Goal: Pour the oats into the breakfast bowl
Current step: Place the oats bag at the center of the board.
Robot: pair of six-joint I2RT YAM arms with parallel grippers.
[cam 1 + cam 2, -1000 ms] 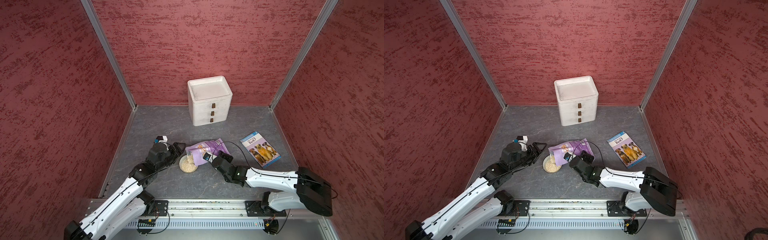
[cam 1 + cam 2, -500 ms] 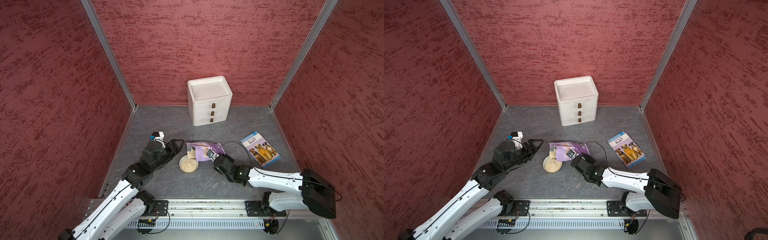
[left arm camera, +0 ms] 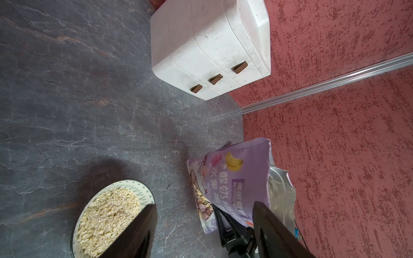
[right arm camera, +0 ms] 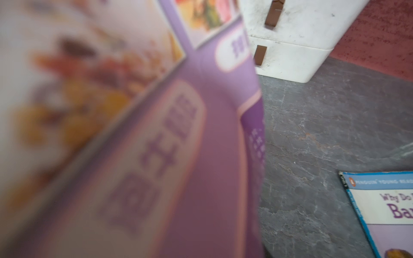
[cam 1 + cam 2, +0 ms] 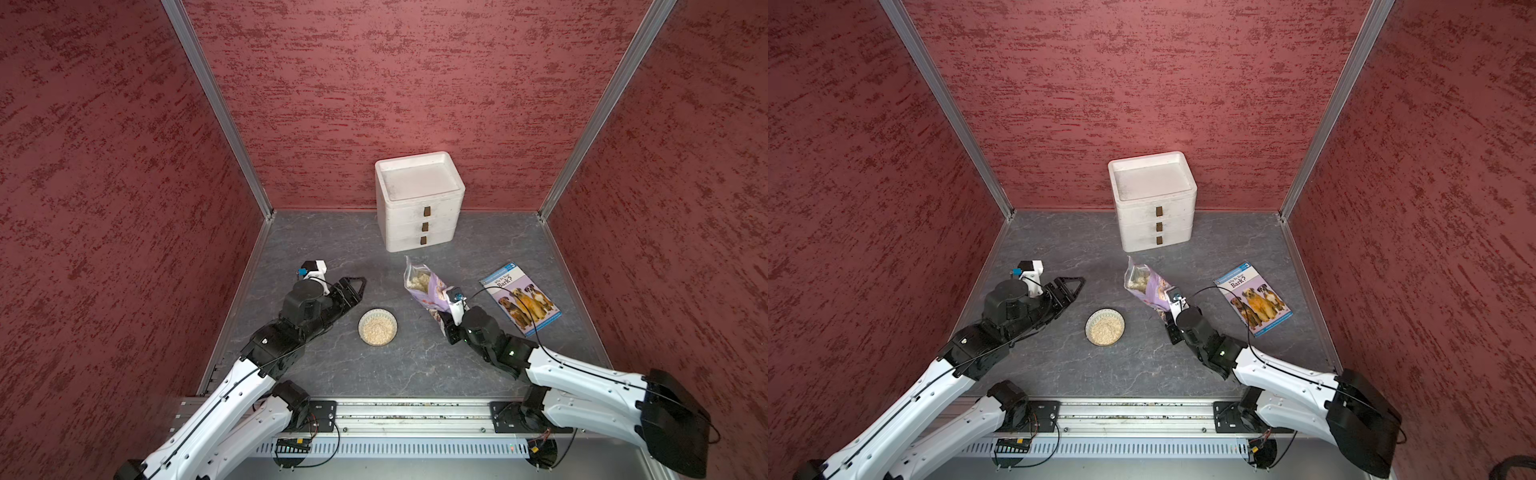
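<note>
Clamping the lilac pouch [image 5: 428,291] mouth-up, the right end effector [image 5: 448,326] sits near the breakfast bowl [image 5: 360,328] of oats [image 5: 378,329] (left end effector [image 5: 355,286] spread, empty).

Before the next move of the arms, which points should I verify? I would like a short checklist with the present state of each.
1. The oats lie in the breakfast bowl: ok.
2. The pouch has its mouth facing up, nothing pouring: ok.
3. The right gripper is shut on the lower part of the pouch: ok.
4. The left gripper is open, empty, beside the breakfast bowl, not touching it: ok.
5. The bottom of the pouch rests on the table: cannot tell.
6. The book and the drawer box stand apart from the pouch: ok.
</note>
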